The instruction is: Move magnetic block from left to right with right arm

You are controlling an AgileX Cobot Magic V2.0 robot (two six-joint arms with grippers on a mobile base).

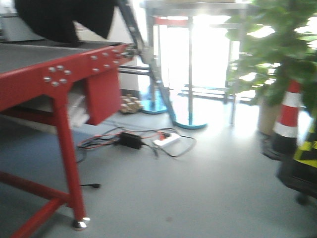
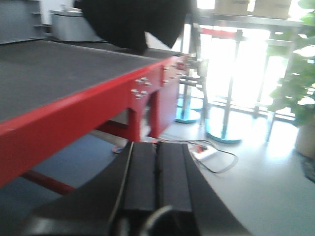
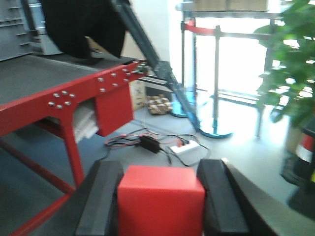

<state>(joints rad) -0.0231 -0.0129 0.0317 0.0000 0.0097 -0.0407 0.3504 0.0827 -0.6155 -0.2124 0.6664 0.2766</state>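
Note:
The magnetic block (image 3: 161,199), a plain bright-red cube, fills the gap between the two black fingers of my right gripper (image 3: 160,171), which is shut on it. It is held in the air, with the floor behind it and the red-framed table (image 3: 59,98) off to the left. In the left wrist view my left gripper (image 2: 156,146) is shut, its pads pressed together with nothing between them, beside and below the table's red edge (image 2: 74,105). Neither gripper shows in the exterior view.
The table's dark mat (image 1: 29,54) sits on a red frame with a red leg (image 1: 69,163). On the floor lie a black adapter (image 1: 130,140), cables and a white power strip (image 1: 166,140). A plant (image 1: 282,44) and a red-white cone (image 1: 287,116) stand at the right.

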